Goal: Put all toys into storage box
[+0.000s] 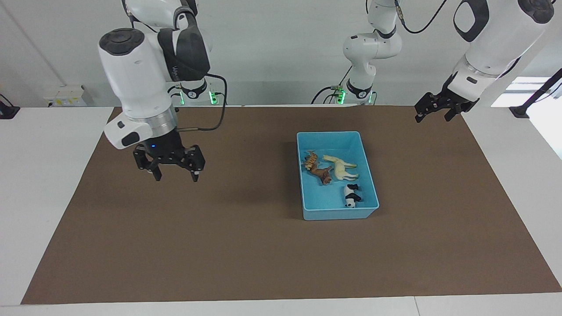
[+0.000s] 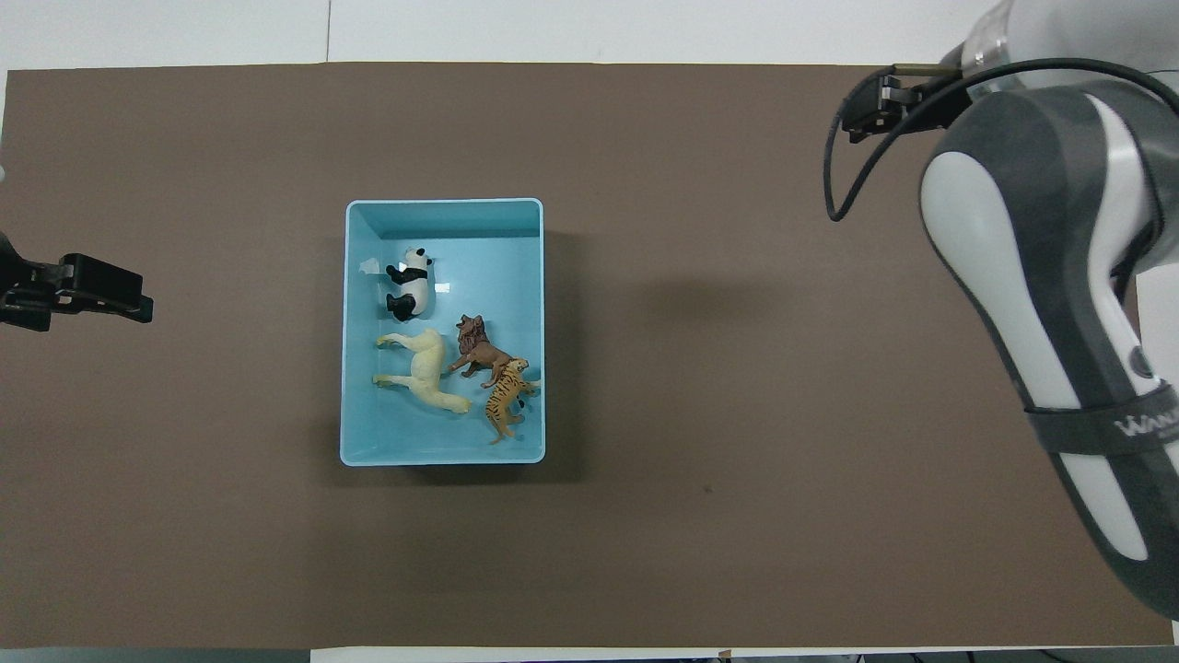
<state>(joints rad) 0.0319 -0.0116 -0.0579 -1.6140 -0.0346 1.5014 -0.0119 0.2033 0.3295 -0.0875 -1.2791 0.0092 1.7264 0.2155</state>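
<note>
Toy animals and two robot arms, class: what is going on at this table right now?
All four toys lie in the storage box: the panda, the horse, the lion and the tiger. Nothing is being held. The right end effector hangs open and empty over the bare brown mat toward the right arm's end of the table. The left end effector waits open above the mat's edge at the left arm's end.

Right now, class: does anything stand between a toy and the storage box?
Nothing visible does: the tiger, horse, lion and panda already lie inside the storage box. The right gripper and left gripper hang open and empty over the brown mat.
</note>
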